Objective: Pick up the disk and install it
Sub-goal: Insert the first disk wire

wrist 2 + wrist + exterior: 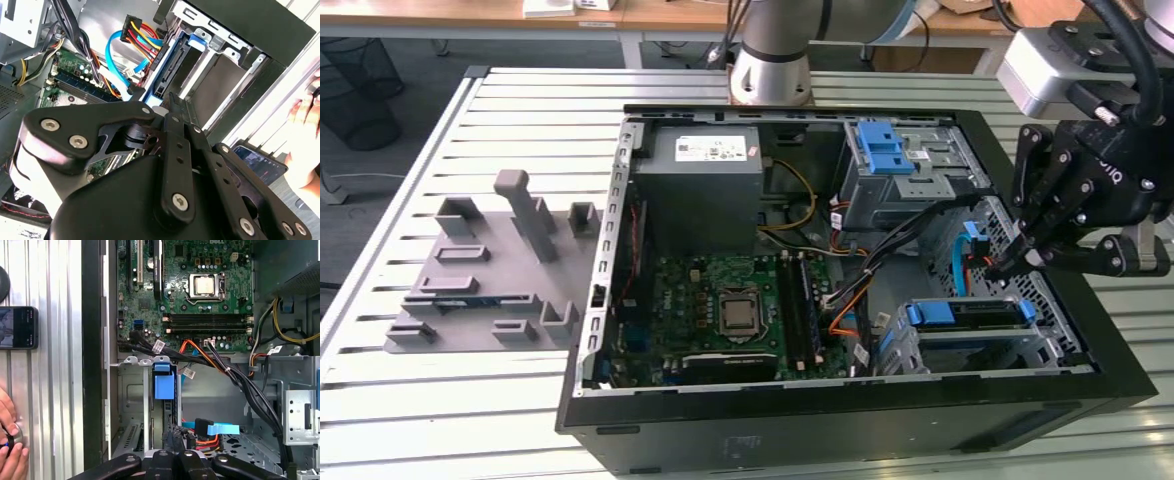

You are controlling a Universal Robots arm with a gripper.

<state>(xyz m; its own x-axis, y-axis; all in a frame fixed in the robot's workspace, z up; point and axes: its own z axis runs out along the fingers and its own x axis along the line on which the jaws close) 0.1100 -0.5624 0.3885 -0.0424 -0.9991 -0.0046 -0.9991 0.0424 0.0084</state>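
A table [494, 110] made of long metal slats holds an open black computer case [854, 425]. A grey plastic stand [487, 285] lies on the table near the edge at the exterior view's left.

Inside the case there is a green board [727, 305] with a square chip, a grey power box [700, 190] near the far wall, and many wires [881, 250].

The disk [970, 313] sits in a metal cage in the near corner of the case, at the exterior view's right. Its blue frame shows at both ends. In the first wrist view the blue tab of the disk [164, 385] stands up in its slot.

The gripper [1021, 262] hangs just above the case, over the disk in its cage. Its jaws are shut, and nothing shows in its hold.

In the first wrist view a phone [18, 327] lies on the table beside the case, and a person's hand [11, 450] rests near it.
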